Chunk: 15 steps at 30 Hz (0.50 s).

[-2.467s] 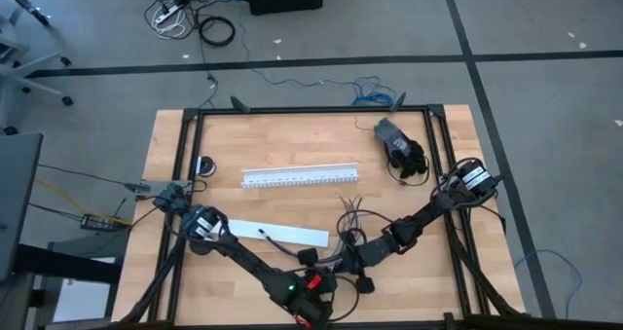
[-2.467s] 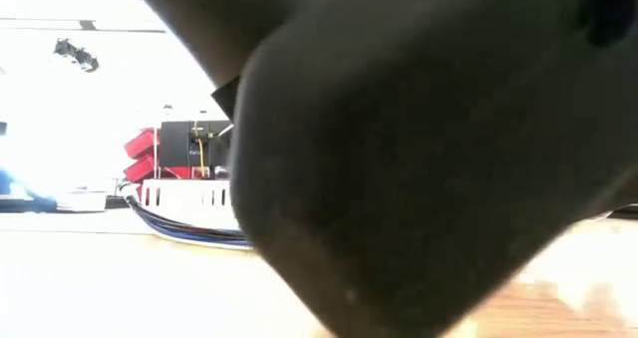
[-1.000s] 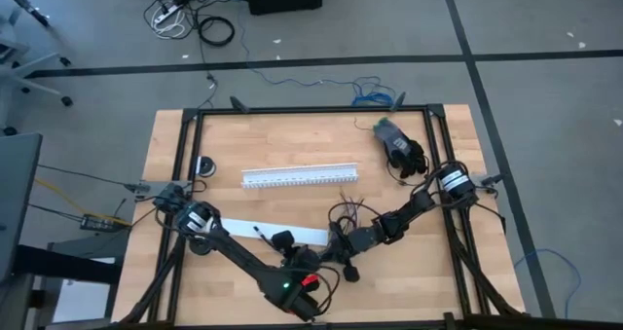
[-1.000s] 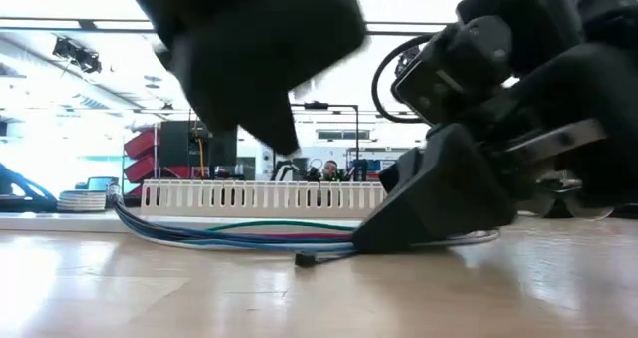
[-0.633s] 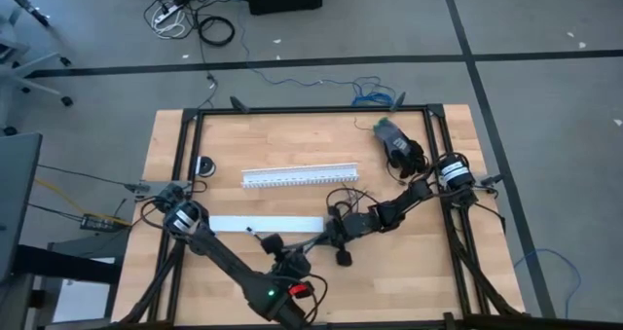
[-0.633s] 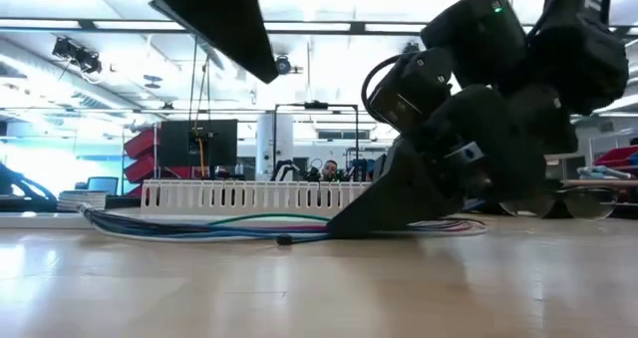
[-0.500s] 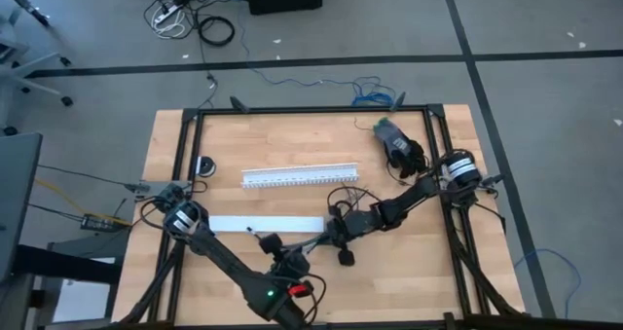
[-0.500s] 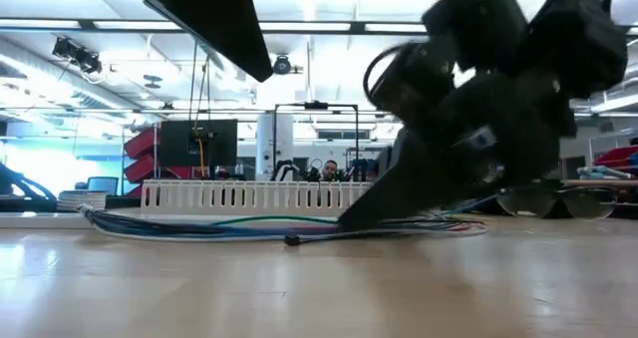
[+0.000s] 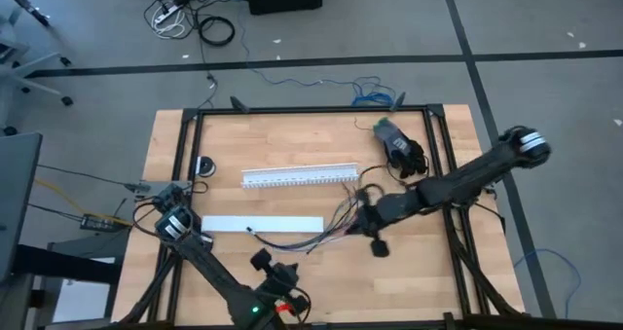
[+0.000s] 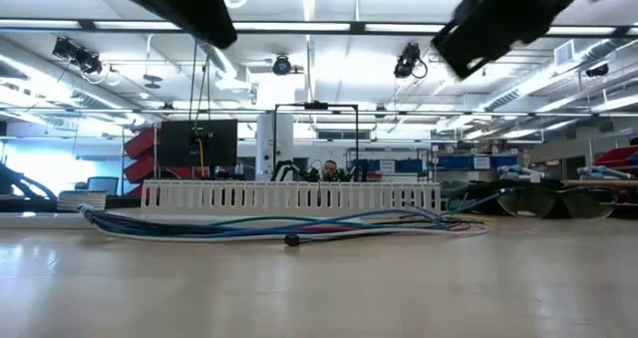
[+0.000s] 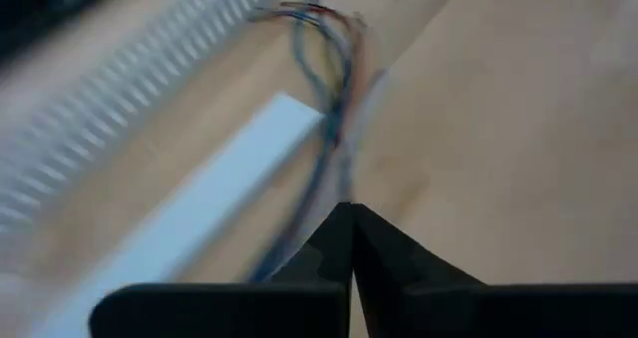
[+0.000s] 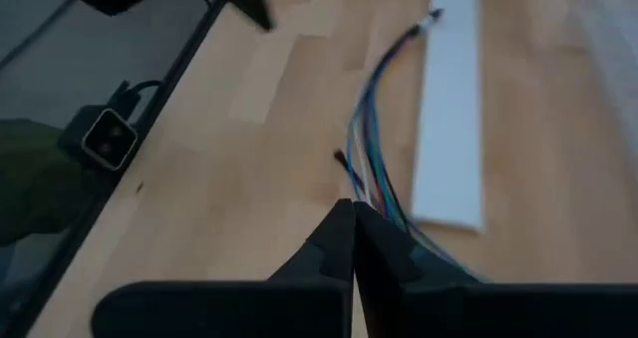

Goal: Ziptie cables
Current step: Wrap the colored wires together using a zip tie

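Note:
The cables [image 9: 311,228], a bunch of thin blue, grey and purple wires, lie stretched along the table in front of the white slotted channel [image 9: 300,177]. In the low view they rest flat on the wood [image 10: 279,226]. The ziptie [image 10: 291,240], a thin black strip, lies on the table at the bunch's near side; its dark end [image 12: 341,160] shows beside the wires. My right gripper [image 9: 362,218] hangs shut above the bunch's right part [image 12: 374,178]. My left gripper [image 9: 260,260] is shut, near the front edge, pointing toward the cables [image 11: 329,99].
A flat white strip [image 9: 268,223] lies beside the cables' left end. A dark glove-like object [image 9: 399,145] sits at the far right and a small round part [image 9: 204,165] at the far left. A black frame [image 9: 311,109] runs round the table.
My right gripper has risen well clear of the cables, staying shut. My left gripper has pulled away toward the near left and rolled about its axis, staying shut. The cables stay lying on the table.

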Tool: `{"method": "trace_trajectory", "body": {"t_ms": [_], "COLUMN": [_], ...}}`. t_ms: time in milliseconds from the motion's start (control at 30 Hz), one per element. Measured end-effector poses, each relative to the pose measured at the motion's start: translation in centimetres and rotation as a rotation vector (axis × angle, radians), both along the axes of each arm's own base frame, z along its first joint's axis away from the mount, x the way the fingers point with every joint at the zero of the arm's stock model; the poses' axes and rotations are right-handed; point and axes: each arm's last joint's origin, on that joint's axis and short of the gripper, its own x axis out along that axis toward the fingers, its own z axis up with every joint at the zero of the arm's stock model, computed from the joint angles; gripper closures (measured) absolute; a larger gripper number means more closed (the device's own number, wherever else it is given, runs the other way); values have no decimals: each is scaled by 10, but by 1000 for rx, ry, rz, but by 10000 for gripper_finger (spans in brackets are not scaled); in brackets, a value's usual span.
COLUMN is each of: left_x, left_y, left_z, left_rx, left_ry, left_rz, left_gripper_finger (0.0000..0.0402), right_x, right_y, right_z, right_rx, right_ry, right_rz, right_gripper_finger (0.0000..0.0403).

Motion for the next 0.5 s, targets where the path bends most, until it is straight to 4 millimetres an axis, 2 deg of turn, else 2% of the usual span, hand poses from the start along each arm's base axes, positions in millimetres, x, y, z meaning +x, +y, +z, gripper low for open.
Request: {"method": "trace_trajectory", "body": {"t_ms": [133,233,333,500], "left_x": [11,21,30,39], "left_y": [-10,-12,-8,3], "left_z": [1,4,3,2], "left_rx": [-163,-252,-335,-359], "left_ry": [-146,-219,-199,-163], "left_rz": [36,47,54,79], "left_gripper_finger": [402,402,402,402], "right_x": [-36,-58,-75,-94], "right_y": [0,0,1,6], "right_z": [24,33,38,34], "right_rx": [3,-7,-29,-88], "right_ry": [5,9,21,79], "right_rz": [-31,-35,-39,-40], "right_gripper_finger": [403,403,403,403]}}
